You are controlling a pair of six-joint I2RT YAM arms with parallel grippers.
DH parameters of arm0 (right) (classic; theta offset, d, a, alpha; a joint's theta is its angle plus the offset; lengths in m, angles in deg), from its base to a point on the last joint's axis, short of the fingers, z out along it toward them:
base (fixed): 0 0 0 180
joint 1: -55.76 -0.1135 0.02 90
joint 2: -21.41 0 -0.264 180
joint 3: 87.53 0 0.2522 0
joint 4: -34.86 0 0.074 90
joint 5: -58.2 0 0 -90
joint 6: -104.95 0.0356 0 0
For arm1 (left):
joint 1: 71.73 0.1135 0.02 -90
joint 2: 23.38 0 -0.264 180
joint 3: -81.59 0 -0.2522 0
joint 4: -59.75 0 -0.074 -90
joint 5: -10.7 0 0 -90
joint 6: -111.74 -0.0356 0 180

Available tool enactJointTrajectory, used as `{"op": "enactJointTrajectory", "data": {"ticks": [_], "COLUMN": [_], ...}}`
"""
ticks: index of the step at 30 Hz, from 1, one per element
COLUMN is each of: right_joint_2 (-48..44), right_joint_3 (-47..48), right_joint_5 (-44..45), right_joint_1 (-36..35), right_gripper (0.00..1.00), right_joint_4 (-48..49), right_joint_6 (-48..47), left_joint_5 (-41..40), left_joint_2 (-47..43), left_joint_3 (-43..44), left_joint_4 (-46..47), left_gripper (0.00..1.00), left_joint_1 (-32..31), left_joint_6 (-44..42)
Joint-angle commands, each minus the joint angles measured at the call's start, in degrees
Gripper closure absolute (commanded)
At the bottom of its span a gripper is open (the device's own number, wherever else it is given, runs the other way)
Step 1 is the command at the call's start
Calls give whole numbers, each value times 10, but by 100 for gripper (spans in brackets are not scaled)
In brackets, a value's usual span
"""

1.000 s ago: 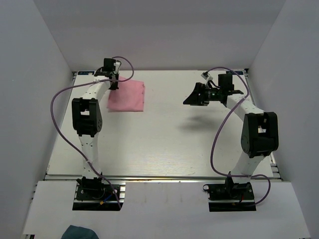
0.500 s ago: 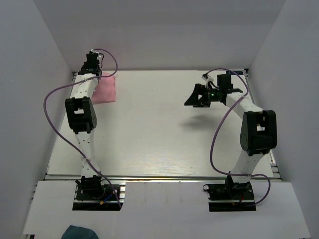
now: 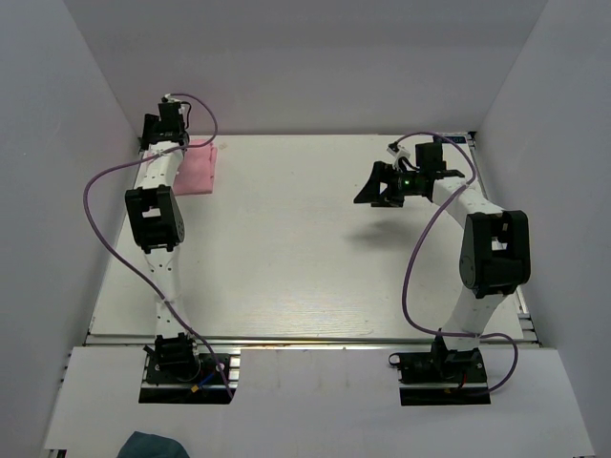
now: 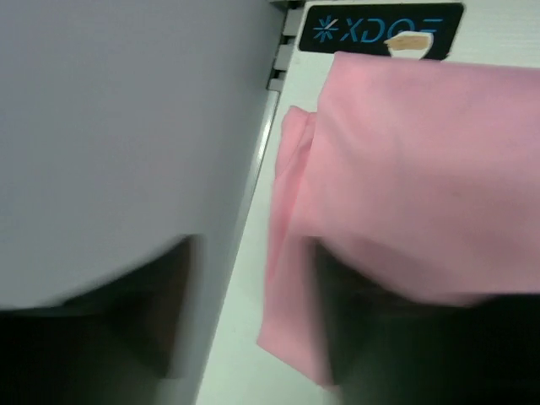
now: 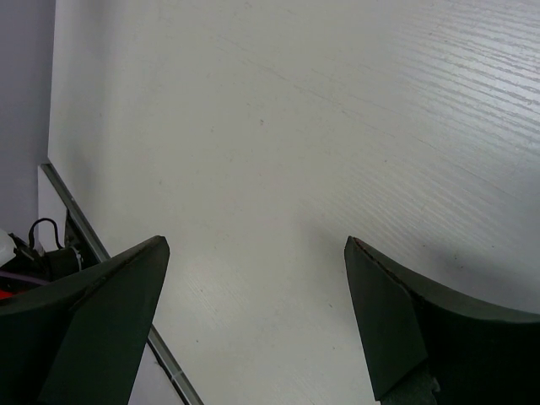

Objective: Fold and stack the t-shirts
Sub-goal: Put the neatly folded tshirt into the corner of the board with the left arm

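A folded light pink t-shirt (image 3: 200,171) lies at the table's far left corner, partly under my left arm. In the left wrist view the t-shirt (image 4: 405,160) fills the right half, its left edge lying on the table, seen between my blurred dark fingers (image 4: 126,329). The left gripper (image 3: 170,143) (image 4: 253,246) hovers over that edge with its jaws wide apart, and the cloth lies beyond the right finger. My right gripper (image 3: 368,189) (image 5: 256,243) hangs open above bare table at the far right, holding nothing.
The grey side wall (image 4: 118,126) and the table's metal edge rail (image 4: 253,160) run close beside the left gripper. A black label (image 4: 380,29) sits at the far corner. A small dark teal cloth (image 3: 148,446) lies off the table in front of the left base.
My left arm has carried the pink t-shirt leftward into the far left corner, and its jaws have spread apart. The right arm has barely moved.
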Motion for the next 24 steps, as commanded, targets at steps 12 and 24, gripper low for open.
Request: {"op": "enactJointTrajectory", "data": {"ticks": [12, 24], "right_joint_2": [-66, -206], "right_joint_3": [-45, -162], "right_joint_5": [-5, 227], "right_joint_1": [3, 4], "right_gripper": [10, 10], "right_joint_4": [51, 40], "right_joint_6": [24, 30], "left_joint_5": [124, 290], "left_joint_2": [-218, -447], "left_joint_3": [-68, -494], "left_joint_4": [-125, 7], "left_gripper": [0, 0], "left_joint_1": [-18, -245], "left_joint_6": [196, 339]}}
